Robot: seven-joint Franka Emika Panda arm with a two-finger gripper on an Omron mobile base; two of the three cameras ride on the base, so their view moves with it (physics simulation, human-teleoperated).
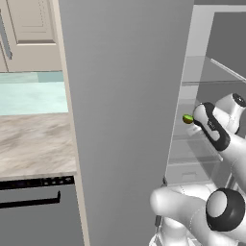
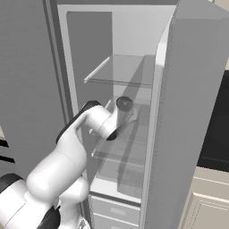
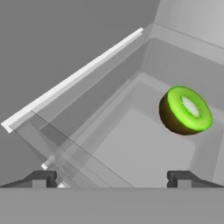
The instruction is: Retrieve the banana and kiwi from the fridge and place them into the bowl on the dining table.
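The fridge [image 2: 134, 40] stands open, and my arm reaches in among its glass shelves [image 2: 123, 71]. The kiwi [image 3: 185, 110] is a cut half with a bright green face and brown skin. It rests on a shelf inside, ahead of my gripper [image 3: 113, 178] and to the right of its centre line. My gripper is open, with nothing between its dark fingertips [image 3: 181, 178]. From the left base view the kiwi [image 1: 188, 118] shows as a small green spot just left of my forearm. The banana, the bowl and the dining table are out of view.
The grey fridge door [image 1: 125, 96] fills the middle of the left base view, with a marble counter [image 1: 33, 144] and a dark appliance front [image 1: 33, 206] to its left. The other open door [image 2: 197, 112] stands close on the right. White drawers [image 2: 116, 210] sit below the shelves.
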